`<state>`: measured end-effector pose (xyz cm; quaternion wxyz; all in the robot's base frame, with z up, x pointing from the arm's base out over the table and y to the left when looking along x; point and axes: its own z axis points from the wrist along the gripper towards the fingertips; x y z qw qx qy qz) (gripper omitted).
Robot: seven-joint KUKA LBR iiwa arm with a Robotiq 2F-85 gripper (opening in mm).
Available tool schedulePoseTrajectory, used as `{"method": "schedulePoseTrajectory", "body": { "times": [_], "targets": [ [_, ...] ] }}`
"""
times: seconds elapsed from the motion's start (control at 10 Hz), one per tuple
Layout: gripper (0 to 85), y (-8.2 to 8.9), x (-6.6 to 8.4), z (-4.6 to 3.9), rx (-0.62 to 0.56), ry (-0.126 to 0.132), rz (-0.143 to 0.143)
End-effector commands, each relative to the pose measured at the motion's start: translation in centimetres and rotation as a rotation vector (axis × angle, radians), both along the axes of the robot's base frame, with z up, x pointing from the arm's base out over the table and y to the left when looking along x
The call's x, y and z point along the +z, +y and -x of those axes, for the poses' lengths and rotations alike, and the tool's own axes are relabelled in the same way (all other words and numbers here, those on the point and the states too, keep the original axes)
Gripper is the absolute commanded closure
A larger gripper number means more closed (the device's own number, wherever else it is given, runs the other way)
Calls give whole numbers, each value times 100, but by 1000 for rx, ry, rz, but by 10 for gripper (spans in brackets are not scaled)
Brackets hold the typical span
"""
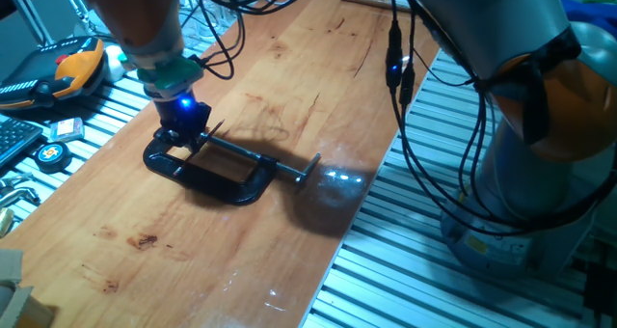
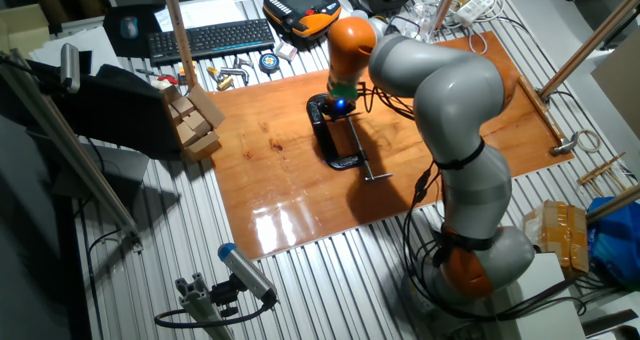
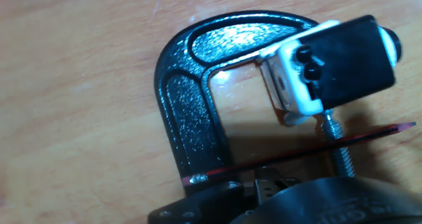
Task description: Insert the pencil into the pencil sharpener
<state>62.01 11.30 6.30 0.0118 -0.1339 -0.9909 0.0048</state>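
A black C-clamp [image 3: 191, 99] lies flat on the wooden board [image 1: 289, 68]. The pencil sharpener [image 3: 330, 62], a white block with a black top, sits in the clamp's mouth against the silver screw rod [image 3: 339, 151]. The pencil [image 3: 297, 151], thin and red, is held slanted over the clamp's frame and the rod, below the sharpener and apart from it. My gripper [image 3: 264, 183] at the bottom edge of the hand view is shut on the pencil. In one fixed view the gripper [image 1: 183, 125] hovers over the clamp's closed end [image 1: 207, 174] and the pencil [image 1: 216, 127] sticks out to its right. The sharpener is hidden there.
The board's right edge drops to a ribbed metal table [image 1: 386, 270]. Left of the board lie an orange-black pendant [image 1: 67, 68], a tape measure [image 1: 50, 152] and a keyboard [image 2: 205, 40]. Wooden blocks [image 2: 195, 120] stand at the board's corner. Cables [image 1: 400, 77] hang from the arm.
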Motion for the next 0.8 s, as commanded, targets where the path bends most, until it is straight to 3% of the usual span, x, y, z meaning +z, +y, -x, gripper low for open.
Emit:
{"method": "schedulePoseTrajectory", "body": {
  "times": [0.0, 0.2, 0.4, 0.6, 0.7],
  "targets": [
    [850, 1, 0, 0, 19, 6, -7],
    [850, 1, 0, 0, 57, -11, -7],
    [850, 1, 0, 0, 59, 0, -3],
    [850, 1, 0, 0, 39, -4, 31],
    [850, 1, 0, 0, 28, -3, 33]
  ]
}}
